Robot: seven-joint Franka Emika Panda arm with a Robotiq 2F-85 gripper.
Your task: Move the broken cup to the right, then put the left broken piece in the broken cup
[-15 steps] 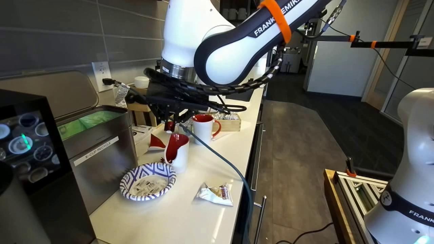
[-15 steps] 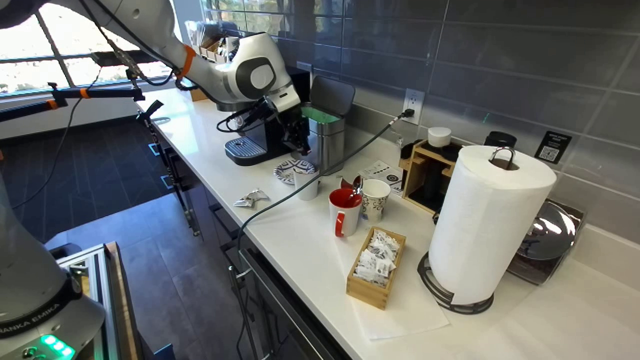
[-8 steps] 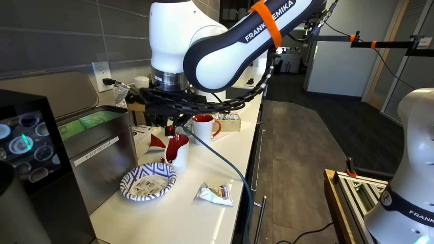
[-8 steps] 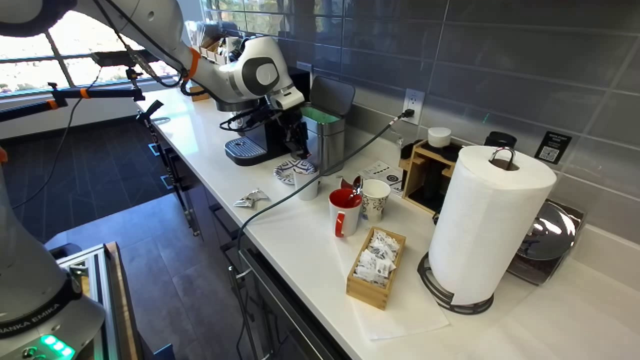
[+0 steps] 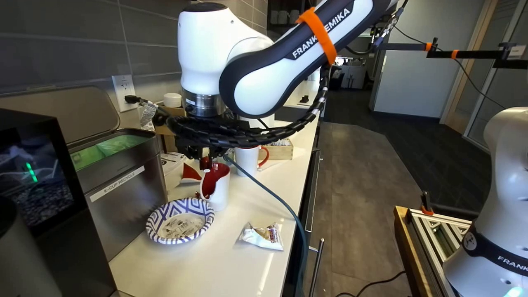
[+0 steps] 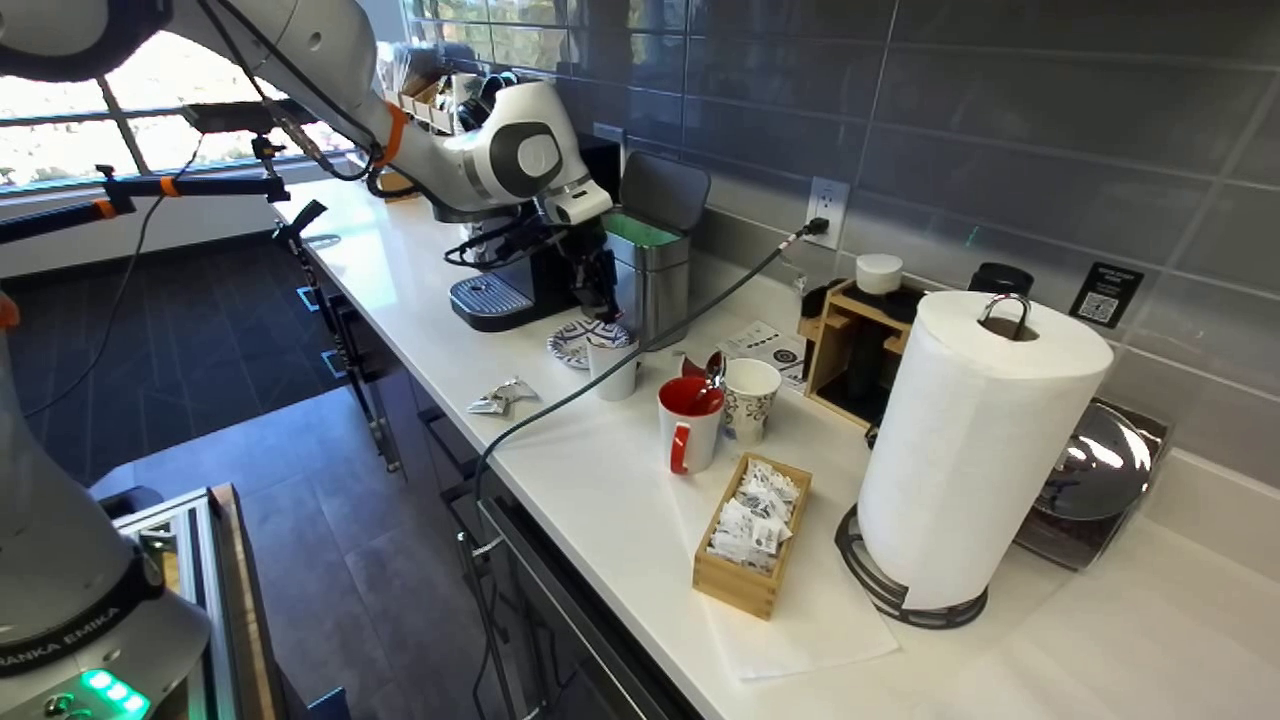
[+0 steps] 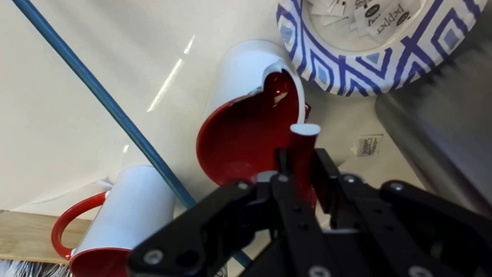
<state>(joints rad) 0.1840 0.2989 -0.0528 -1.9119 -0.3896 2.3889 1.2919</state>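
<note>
The broken cup (image 5: 221, 193) is white outside and red inside, with a jagged gap in its wall. It stands upright on the counter beside the patterned plate, and also shows in an exterior view (image 6: 613, 372) and in the wrist view (image 7: 244, 63). My gripper (image 7: 299, 163) is shut on a red broken piece (image 7: 305, 134) with a white end. The piece hangs over the edge of the cup's opening in the wrist view, and the gripper also shows in an exterior view (image 6: 600, 300). Another red shard (image 5: 190, 173) lies behind the cup.
The blue-and-white plate (image 5: 154, 220) holds packets and sits close to the cup. A white mug with red handle (image 6: 688, 442), a patterned paper cup (image 6: 748, 400) and a metal bin (image 5: 128, 202) stand nearby. A blue cable (image 7: 103, 98) crosses the counter. A wrapped snack (image 5: 262, 236) lies near the edge.
My gripper has moved down with the red piece, closer to the broken cup's opening, and the arm has shifted a little. The cup, plate and mug have not moved.
</note>
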